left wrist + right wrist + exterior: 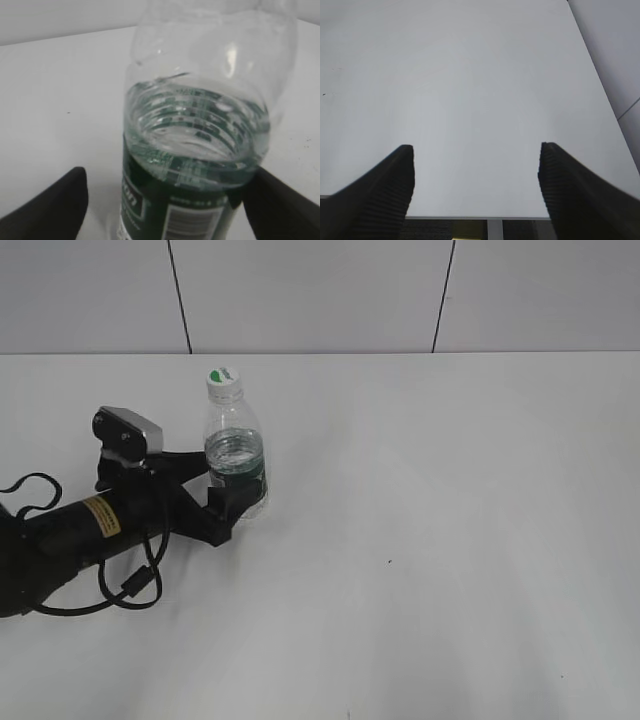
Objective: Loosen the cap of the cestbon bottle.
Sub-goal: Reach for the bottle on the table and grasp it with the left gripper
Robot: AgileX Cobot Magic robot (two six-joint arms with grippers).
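- From my station, the left hand (228, 495) lies low on the white bench (450, 540), its fingers spread to either side of the cestbon bottle (236, 455). In the left wrist view the right finger (280, 210) sits against the bottle's wall, while the left finger (50, 210) stands clear of it with bench showing between. I cannot confirm a firm grip.
- The left arm carries a yellow sticker with small print that I cannot read, and a loose black cable loops beside it.
- The bottle stands upright, left of centre on the bench. It is clear plastic, partly filled with water up to about the top of the label.
- The dark green label band (165, 210) wraps the lower body. It shows a barcode and white lettering, too blurred and cropped to read; no brand name is legible.
- The cap (222, 377) is white with a green mark on top and sits on the neck, untouched by either hand.
- The right hand (475, 190) is spread wide and holds nothing, over bare bench near its edge.
- Behind the bench stands a pale panelled wall with dark seams.
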